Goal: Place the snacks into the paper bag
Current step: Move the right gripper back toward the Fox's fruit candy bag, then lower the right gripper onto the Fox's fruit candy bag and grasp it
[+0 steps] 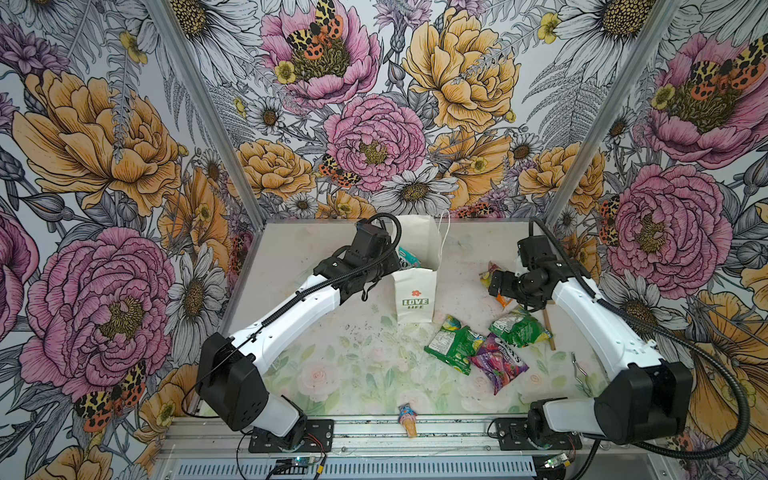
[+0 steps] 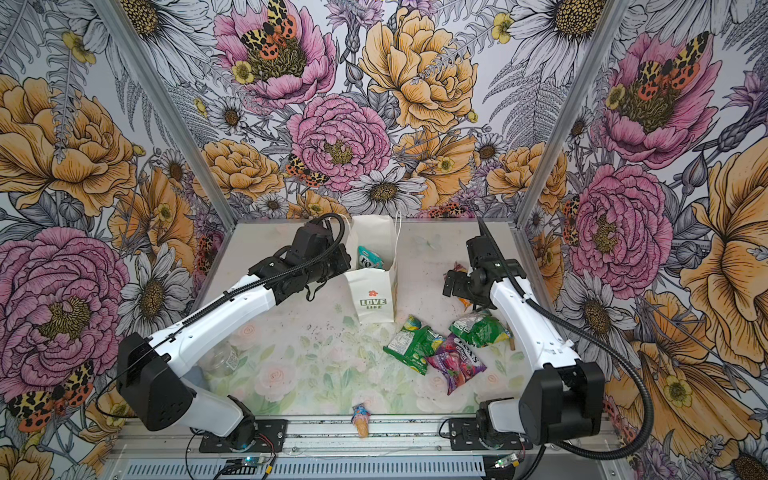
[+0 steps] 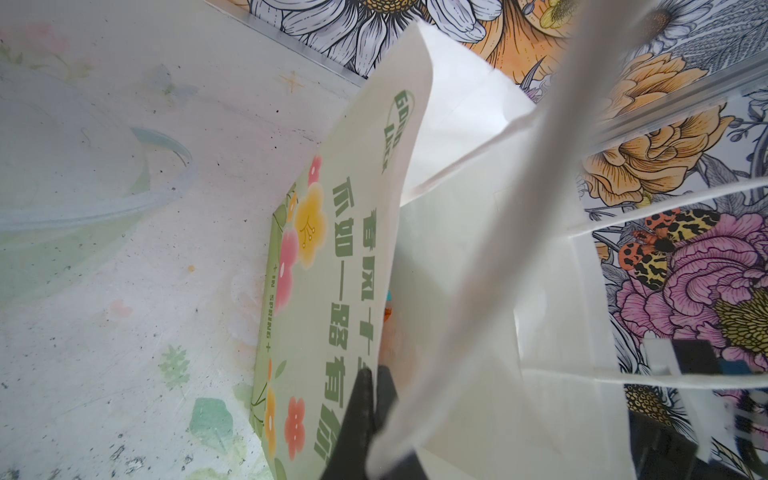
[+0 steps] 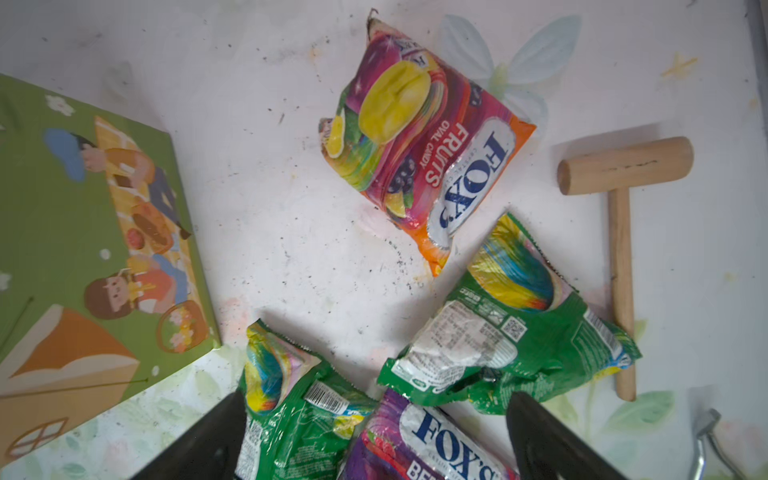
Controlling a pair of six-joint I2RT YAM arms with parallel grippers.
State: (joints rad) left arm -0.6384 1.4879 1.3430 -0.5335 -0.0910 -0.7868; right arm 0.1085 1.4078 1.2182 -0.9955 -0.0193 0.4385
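Nearest me, the cone trinket (image 1: 407, 419) lies at the tabletop's front edge and is not part of the job. Toward the back edge stands the paper bag (image 1: 415, 299), my left pincer (image 3: 376, 390) clamped on its rim, with a teal packet (image 1: 409, 259) already inside. Four are left on the tabletop's right half: pink-yellow packet (image 4: 419, 153), two green packets (image 1: 449, 345), purple packet (image 1: 498, 363). My right pincer (image 4: 376, 399) hangs spread and empty above them.

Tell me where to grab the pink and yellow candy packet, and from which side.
Grip the pink and yellow packet across its puffy middle, coming straight down from above. It lies flat on the table with nothing on it, so open jaws should likely straddle its short side.
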